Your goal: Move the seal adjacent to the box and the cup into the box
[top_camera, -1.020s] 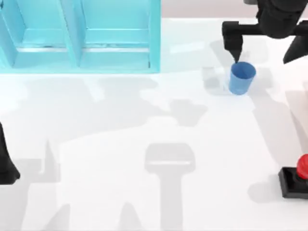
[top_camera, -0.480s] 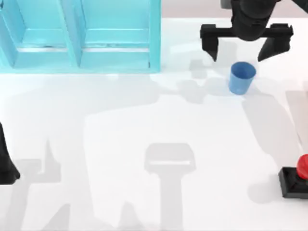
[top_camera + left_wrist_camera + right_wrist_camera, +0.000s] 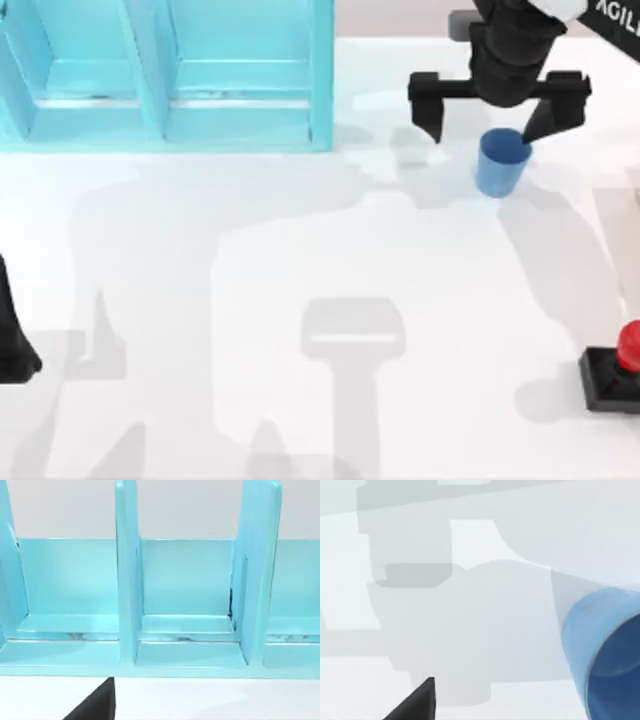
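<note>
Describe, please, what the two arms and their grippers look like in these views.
Both arms are black. The right gripper has a wide black crossbar carrying two blocky, tapered black fingers, below a rounded black wrist; white lettering, cut off by the frame, marks a link beside it. The left arm, at the table's left edge, shows as a plain black tapering shape. No cables are visible.

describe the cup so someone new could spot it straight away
Start at the big turquoise box at the table's far left, then look right past its edge. The cup stands upright under the open right gripper. It is small, plain blue and handleless, unlike the red-knobbed seal.
</note>
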Robot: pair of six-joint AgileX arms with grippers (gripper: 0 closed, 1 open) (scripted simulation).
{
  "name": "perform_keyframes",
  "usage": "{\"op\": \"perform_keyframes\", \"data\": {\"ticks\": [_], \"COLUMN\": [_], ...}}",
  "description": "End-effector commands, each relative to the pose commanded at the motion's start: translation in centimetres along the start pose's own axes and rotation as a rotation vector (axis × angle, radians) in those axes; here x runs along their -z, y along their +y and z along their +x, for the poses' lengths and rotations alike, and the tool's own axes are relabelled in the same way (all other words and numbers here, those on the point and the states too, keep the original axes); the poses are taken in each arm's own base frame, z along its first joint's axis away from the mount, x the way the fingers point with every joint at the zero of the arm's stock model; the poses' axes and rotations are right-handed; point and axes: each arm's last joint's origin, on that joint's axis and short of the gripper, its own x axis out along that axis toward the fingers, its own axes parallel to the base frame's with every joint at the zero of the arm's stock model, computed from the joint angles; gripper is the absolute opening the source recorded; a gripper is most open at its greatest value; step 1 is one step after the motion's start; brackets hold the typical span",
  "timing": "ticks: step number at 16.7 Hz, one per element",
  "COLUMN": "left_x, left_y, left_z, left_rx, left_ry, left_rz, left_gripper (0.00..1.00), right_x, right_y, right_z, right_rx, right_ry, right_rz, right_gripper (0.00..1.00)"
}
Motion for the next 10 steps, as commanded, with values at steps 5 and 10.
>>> {"op": "perform_keyframes", "data": {"ticks": [5, 10], "left_x": [0.0, 0.0], "left_y": [0.0, 0.0], "left_z": [0.0, 0.0], "left_rx": [0.000, 0.000], "left_ry": [0.000, 0.000], "left_rz": [0.000, 0.000], "left_gripper": [1.00, 1.00], "right_x": [0.2, 0.2], "right_y": [0.0, 0.0], "right_z": [3.9, 3.9], "right_rx": [0.000, 0.000], "right_ry": [0.000, 0.000], "right_rz": [0.000, 0.000], "right_gripper": [1.00, 0.92]}}
